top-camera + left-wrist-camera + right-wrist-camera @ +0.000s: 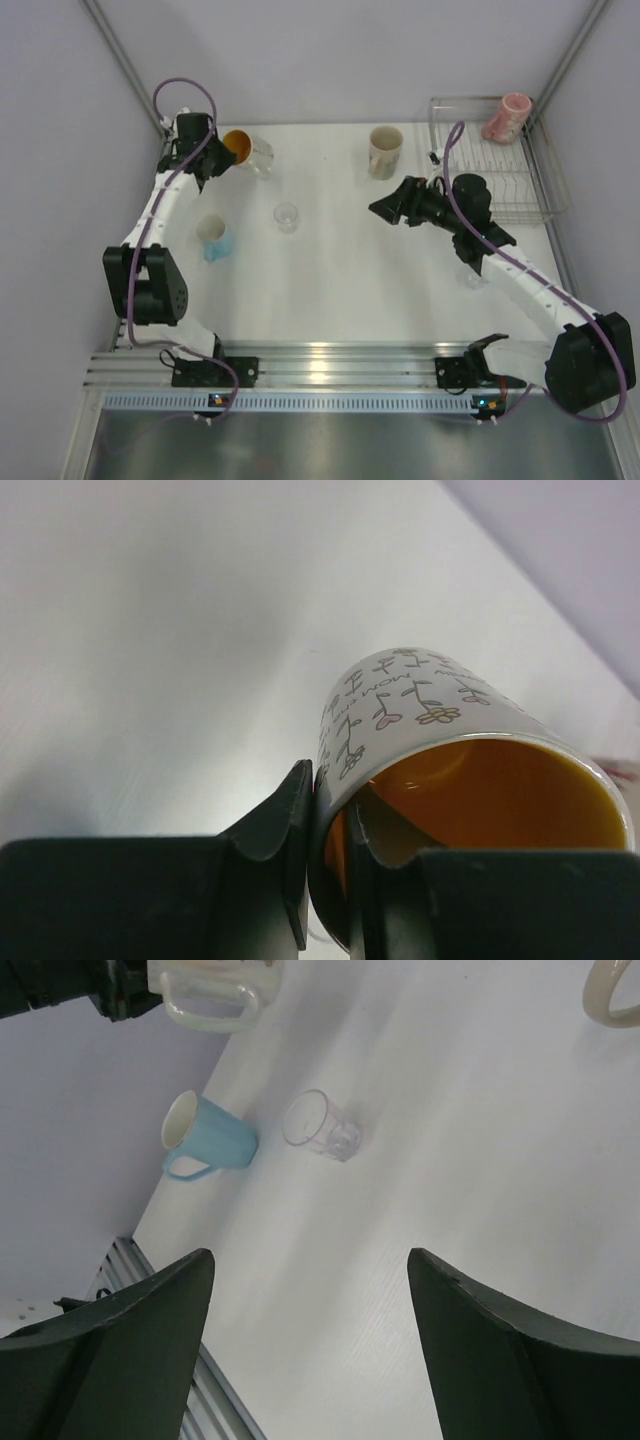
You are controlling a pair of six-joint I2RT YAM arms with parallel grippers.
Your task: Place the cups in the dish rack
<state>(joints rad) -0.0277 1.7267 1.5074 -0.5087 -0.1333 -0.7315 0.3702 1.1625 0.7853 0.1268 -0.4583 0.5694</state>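
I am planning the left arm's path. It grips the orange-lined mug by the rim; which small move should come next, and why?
Probably carry the mug rightward toward the dish rack. The left gripper is shut on its rim, the mug tilted, and the rack holds only the pink mug.

Four handled ceramic mugs in all: one white flower-patterned mug with an orange inside (pixel 237 146) at upper left, one cream patterned mug (pixel 385 152) at upper centre, one pinkish-red mug (pixel 507 118) at upper right, one small light blue mug (pixel 215 238) at left. One small clear glass tumbler (pixel 287 216) plainly seen, centre-left on the single white worktop (pixel 340 290). One rectangular silver wire dish rack (pixel 520 190), upper right. Two white-and-black robot arms: left arm (pixel 160 205), right arm (pixel 530 280).
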